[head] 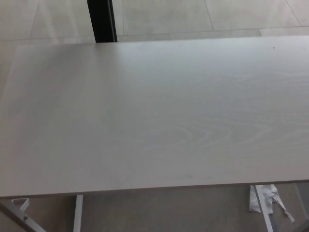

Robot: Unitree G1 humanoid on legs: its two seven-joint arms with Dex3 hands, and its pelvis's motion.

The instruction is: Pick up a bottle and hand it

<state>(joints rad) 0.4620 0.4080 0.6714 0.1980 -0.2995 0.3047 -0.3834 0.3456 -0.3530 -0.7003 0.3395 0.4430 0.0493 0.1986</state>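
No bottle shows in the head view. A pale wood-grain table (154, 116) fills almost the whole picture, its top bare. Neither of my hands nor any part of my arms comes into the picture.
A black post (101, 20) stands behind the table's far edge on a tiled floor. White table legs (78, 212) show below the near edge at left. A crumpled white scrap (263, 198) lies on the floor under the right side.
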